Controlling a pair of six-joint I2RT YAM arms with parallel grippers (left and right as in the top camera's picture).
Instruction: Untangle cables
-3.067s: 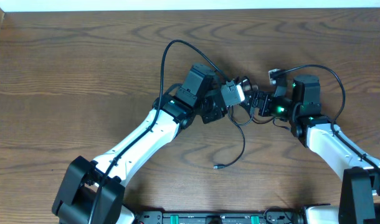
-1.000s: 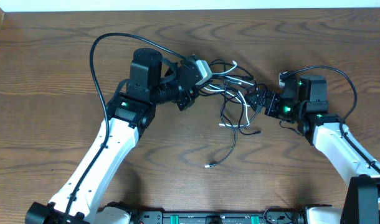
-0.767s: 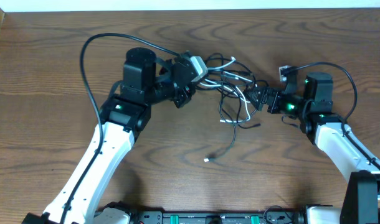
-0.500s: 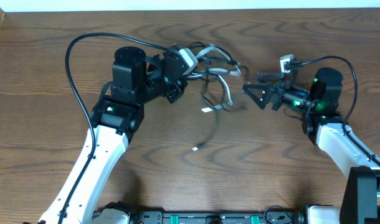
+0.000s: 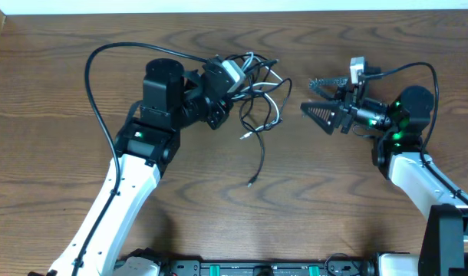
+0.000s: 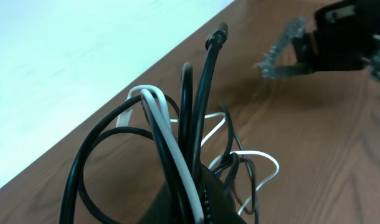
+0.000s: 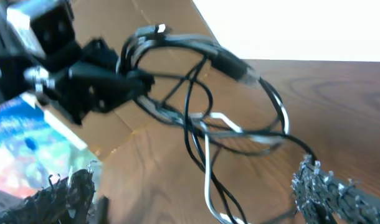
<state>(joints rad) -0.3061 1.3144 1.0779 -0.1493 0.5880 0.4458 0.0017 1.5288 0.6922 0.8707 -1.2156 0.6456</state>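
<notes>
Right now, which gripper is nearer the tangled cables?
Left. The left gripper is shut on the cables, holding the tangle at its tips. The right gripper is open and touches none of them, off to the robot's right with a visible gap between.

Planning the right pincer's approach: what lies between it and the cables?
Bare table, overhead view: nothing lies between the open right pincer and the cables.

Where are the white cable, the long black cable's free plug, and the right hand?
white cable [image 6: 167,134]: left wrist view, on its strand midway up the bundle.
black cable's free plug [image 5: 252,183]: overhead view, on the tip.
right hand [image 5: 306,95]: overhead view, midway between its open fingertips.
</notes>
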